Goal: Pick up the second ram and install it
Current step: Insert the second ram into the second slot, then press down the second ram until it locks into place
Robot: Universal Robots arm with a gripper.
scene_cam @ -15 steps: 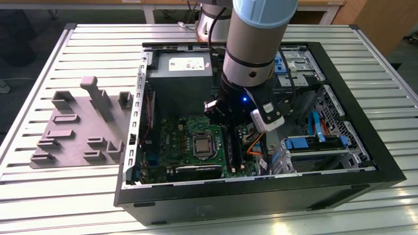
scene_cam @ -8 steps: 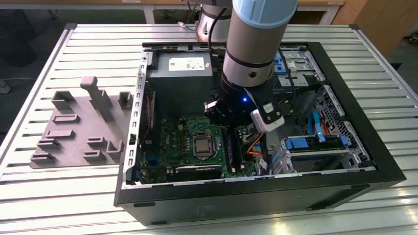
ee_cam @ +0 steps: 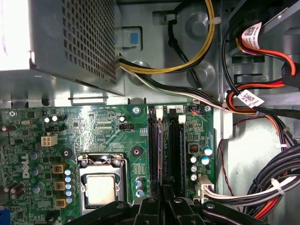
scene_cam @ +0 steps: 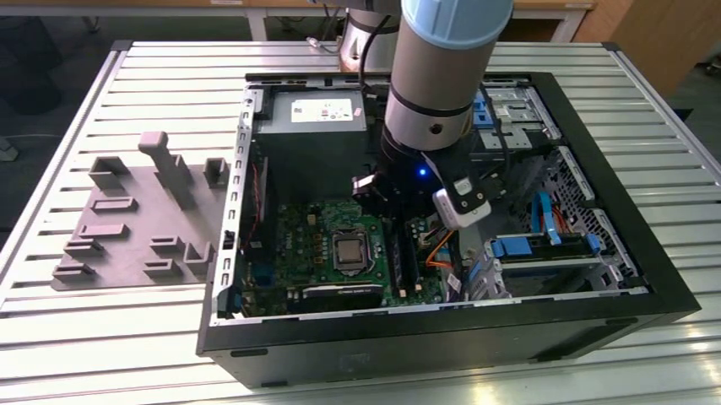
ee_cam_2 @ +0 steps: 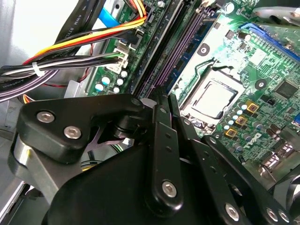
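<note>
The arm reaches down into the open computer case [scene_cam: 659, 291], which lies on its side on a slatted metal table [scene_cam: 67, 337]. In the exterior view the gripper [scene_cam: 397, 196] sits low over the green motherboard [scene_cam: 304, 245], just beside the memory slots [scene_cam: 403, 257], but the black gripper body covers its fingertips there.

In the first wrist view the black fingers [ee_cam: 164, 206] come together at a narrow gap right above the long black memory slots [ee_cam: 174, 140], but no green stick can be made out standing in them. In the second wrist view the fingers [ee_cam_2: 164, 140] look drawn close together around something slim, with the purple-lined slots [ee_cam_2: 180, 47] running away from their tips; the stick itself is hard to make out there. I would say the fingers are closed on the ram, but the contact point is masked.

The processor socket [ee_cam: 100, 185] lies just beside the slots. Bundled cables [ee_cam: 253, 101] cross the case wall near them. A grey moulded tray [scene_cam: 135, 219] rests on the table at the exterior view's left, right beside the case
</note>
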